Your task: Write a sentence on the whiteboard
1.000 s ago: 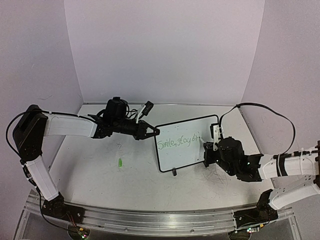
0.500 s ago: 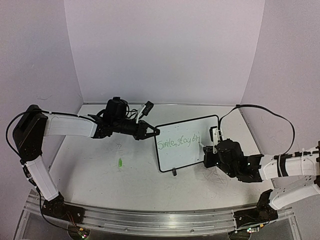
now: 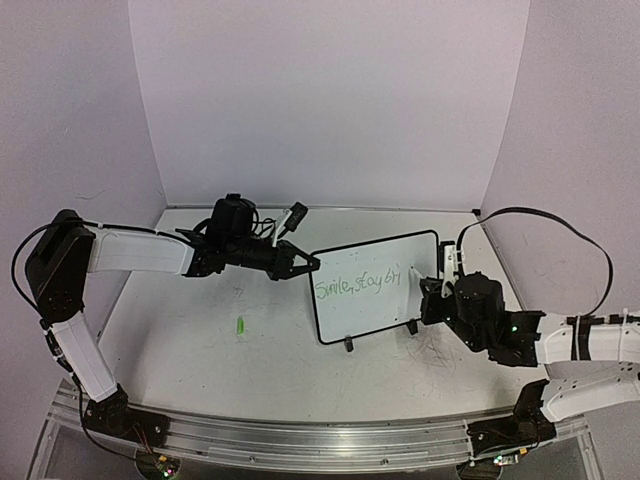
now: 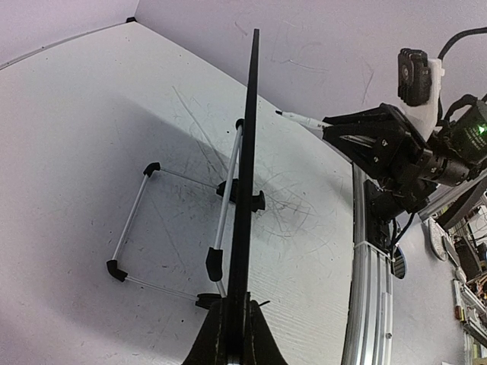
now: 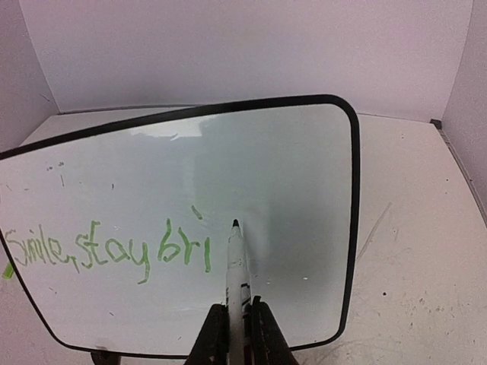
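The whiteboard (image 3: 372, 312) stands tilted on its wire stand (image 4: 221, 228) at mid-table. My left gripper (image 3: 310, 264) is shut on the board's left edge; in the left wrist view the board (image 4: 246, 175) shows edge-on between the closed fingers (image 4: 237, 336). Green handwriting, the sentence (image 5: 106, 255), reads "Smile, stay bri" across the board (image 5: 281, 152). My right gripper (image 5: 237, 323) is shut on a white marker (image 5: 237, 266). The marker's dark tip is just right of the last letter, at or barely off the surface. From above, the right gripper (image 3: 425, 291) is at the board's right edge.
A small green cap (image 3: 241, 325) lies on the table left of the board. Old grey scribbles (image 4: 304, 205) mark the tabletop. Purple walls close in the back and both sides. The aluminium rail (image 3: 320, 435) runs along the near edge.
The right gripper and marker have moved right along the board, and the green writing has grown by a letter or two. The left gripper and board have stayed still.
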You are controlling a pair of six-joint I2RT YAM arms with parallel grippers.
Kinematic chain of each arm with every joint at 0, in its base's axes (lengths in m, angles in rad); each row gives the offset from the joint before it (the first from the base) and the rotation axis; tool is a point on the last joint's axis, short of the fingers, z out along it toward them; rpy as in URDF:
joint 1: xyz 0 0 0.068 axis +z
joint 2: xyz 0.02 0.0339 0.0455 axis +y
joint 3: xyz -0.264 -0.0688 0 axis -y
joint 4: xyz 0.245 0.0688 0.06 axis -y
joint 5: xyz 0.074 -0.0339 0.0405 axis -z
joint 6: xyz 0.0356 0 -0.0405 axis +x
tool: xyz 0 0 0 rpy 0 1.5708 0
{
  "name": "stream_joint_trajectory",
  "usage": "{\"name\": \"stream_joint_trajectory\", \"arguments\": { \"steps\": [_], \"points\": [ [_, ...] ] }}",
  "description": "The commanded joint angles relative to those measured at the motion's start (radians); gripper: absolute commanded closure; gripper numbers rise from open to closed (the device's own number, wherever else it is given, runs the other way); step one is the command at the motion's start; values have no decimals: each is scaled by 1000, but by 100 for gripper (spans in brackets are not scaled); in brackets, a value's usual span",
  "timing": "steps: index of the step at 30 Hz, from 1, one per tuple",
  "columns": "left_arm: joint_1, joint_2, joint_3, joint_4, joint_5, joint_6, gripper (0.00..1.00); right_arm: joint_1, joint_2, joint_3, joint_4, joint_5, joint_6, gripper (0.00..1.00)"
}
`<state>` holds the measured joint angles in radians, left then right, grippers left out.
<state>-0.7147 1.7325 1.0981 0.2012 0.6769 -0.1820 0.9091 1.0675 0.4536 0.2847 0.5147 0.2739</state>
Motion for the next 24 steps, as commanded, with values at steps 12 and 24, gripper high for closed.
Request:
{"name": "stream_joint_trajectory", "arguments": {
  "steps": [12, 24],
  "points": [
    [-8, -26, 17, -53, -25, 38, 100, -3, 46, 1, 50, -59, -40, 100],
    [-8, -24, 19, -54, -22, 36, 100, -3, 53, 7, 44, -72, -32, 100]
  ]
}}
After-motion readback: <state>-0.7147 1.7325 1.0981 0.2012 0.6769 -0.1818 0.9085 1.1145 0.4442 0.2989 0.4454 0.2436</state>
